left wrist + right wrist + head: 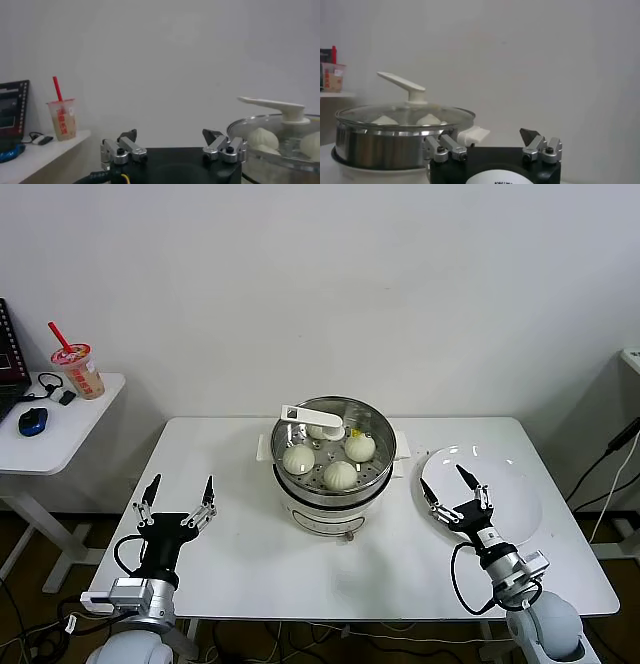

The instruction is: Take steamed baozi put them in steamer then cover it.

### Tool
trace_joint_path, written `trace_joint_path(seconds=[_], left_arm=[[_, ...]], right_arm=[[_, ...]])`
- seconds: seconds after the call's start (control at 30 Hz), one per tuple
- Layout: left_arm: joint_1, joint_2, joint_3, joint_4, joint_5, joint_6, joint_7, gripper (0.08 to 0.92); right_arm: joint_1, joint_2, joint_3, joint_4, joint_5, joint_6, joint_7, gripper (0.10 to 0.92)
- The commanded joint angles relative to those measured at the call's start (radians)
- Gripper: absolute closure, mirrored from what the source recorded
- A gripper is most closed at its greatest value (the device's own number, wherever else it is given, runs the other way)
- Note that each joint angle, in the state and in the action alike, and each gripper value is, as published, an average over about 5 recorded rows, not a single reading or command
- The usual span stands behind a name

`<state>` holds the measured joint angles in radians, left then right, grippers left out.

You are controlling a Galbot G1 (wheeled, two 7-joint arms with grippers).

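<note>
1. Both end effectors sit closest to the head camera, low over the front of the white surface. Left end effector is near the front-left corner, fingers spread wide, nothing in them.
2. Right end effector hangs over the near edge of the flat white plate on the right side, fingers also spread, holding nothing.
3. Steamer is in the middle of the surface, between the two arms and a bit farther back.
4. Glass lid with its white handle is already on top of it. You can see the buns through the glass, sitting on the perforated tray inside.
5. Off to the left there's a small side table with an iced drink cup with a red straw, plus a blue mouse.
</note>
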<state>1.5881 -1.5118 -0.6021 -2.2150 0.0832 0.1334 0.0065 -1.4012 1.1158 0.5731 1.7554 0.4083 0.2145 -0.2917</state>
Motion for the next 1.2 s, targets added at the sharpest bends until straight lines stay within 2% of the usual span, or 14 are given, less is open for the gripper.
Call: trace_joint_path(seconds=[0.03,0.13,0.33,0.5,0.63,0.77,0.87,0.93,1.03,1.2], left_arm=[[-0.012,0.029,0.010,0.002,0.219,0.023,-0.024,0.177],[-0.033,0.098,0.041,-0.005,0.325,0.074,-0.033,0.177],[-0.111,0.333,0.132,-0.010,0.590,0.217,-0.024,0.177],[-0.222,0.465,0.230,0.000,0.628,0.347,-0.012,0.177],[-0.336,0.566,0.312,0.018,0.713,0.403,0.055,0.177],[-0.443,0.637,0.402,0.029,0.835,0.414,0.182,0.177],[-0.535,0.662,0.485,0.039,0.897,0.426,0.286,0.177],[-0.610,0.653,0.545,0.062,0.937,0.436,0.337,0.177],[-0.706,0.608,0.622,0.106,0.967,0.457,0.396,0.177],[-0.804,0.511,0.706,0.191,0.983,0.477,0.436,0.177]], right_arm=[[0.013,-0.001,-0.003,-0.015,-0.012,-0.004,0.009,0.203],[0.022,-0.003,-0.004,-0.022,-0.022,-0.005,0.017,0.203],[0.026,-0.005,-0.003,-0.017,-0.044,-0.011,0.021,0.203],[0.030,0.005,-0.001,-0.015,-0.064,-0.016,0.028,0.203],[0.033,0.024,0.000,-0.014,-0.084,-0.018,0.038,0.203],[0.033,0.040,0.004,-0.010,-0.098,-0.022,0.043,0.203],[0.031,0.052,0.012,-0.007,-0.102,-0.024,0.044,0.203],[0.026,0.057,0.019,-0.005,-0.102,-0.024,0.043,0.203],[0.019,0.061,0.032,-0.005,-0.103,-0.025,0.042,0.203],[0.015,0.071,0.045,-0.006,-0.107,-0.024,0.040,0.203]])
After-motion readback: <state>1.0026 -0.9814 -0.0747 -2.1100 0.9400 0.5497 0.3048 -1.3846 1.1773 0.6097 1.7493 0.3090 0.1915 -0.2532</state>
